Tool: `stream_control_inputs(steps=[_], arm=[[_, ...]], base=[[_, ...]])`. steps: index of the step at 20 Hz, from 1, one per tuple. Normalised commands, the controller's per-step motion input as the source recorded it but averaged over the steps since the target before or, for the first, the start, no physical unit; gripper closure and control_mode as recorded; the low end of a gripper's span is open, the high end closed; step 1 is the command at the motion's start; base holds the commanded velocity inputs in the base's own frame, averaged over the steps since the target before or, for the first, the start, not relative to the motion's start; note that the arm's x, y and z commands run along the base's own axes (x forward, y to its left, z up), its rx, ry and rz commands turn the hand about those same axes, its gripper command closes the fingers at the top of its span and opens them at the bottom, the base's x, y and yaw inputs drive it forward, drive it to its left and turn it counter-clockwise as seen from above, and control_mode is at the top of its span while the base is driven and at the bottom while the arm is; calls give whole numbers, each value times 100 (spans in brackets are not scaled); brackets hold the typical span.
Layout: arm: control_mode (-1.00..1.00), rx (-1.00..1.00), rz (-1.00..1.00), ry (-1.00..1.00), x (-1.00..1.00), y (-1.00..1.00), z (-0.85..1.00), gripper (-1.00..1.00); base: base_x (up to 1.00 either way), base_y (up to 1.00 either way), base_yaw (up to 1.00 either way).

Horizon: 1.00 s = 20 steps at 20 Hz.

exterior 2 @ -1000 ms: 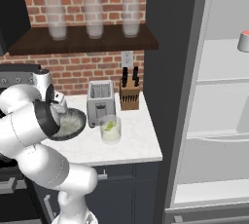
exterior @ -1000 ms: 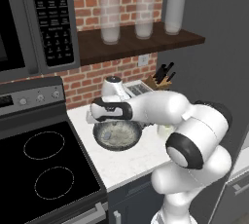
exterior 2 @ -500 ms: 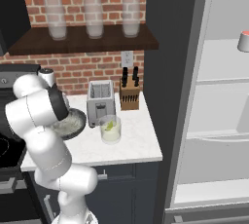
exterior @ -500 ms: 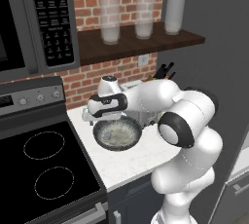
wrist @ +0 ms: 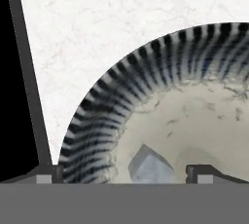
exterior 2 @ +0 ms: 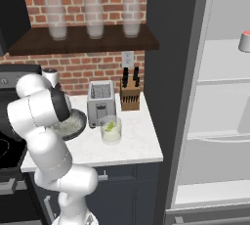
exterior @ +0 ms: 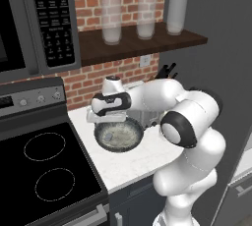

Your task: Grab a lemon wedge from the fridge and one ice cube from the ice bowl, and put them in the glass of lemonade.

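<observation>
The ice bowl, dark outside and speckled pale inside, stands on the white counter beside the stove. My gripper hangs open just over its left side. In the hand view a pale ice cube lies in the ice bowl between my spread fingertips, untouched. The glass of lemonade stands in front of the toaster, with a yellow-green lemon wedge inside it. The fridge stands open at the right, its white shelves showing. My arm hides part of the ice bowl.
A black stove lies left of the bowl, with a microwave above. Behind stand a toaster and a knife block. Tall glasses line the shelf overhead. A red-topped cup sits in the fridge.
My elbow has swung up and inward, and the hand has shifted slightly left over the bowl. The jaws stayed open. The bowl and glass have not moved.
</observation>
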Motion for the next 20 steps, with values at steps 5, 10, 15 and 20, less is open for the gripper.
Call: stream_control_inputs(steps=[5, 10, 15, 20], arm=[[-100, -5, -3, 32, 1, -34, -16, -100], [-100, -8, -2, 23, 0, -1, -25, -100], [-100, -7, -1, 11, 0, 17, -6, -100], [-100, -4, 0, -4, 0, 17, -10, -100]], base=[[0, 0, 0], [0, 0, 0], [0, 0, 0], [0, 0, 0]])
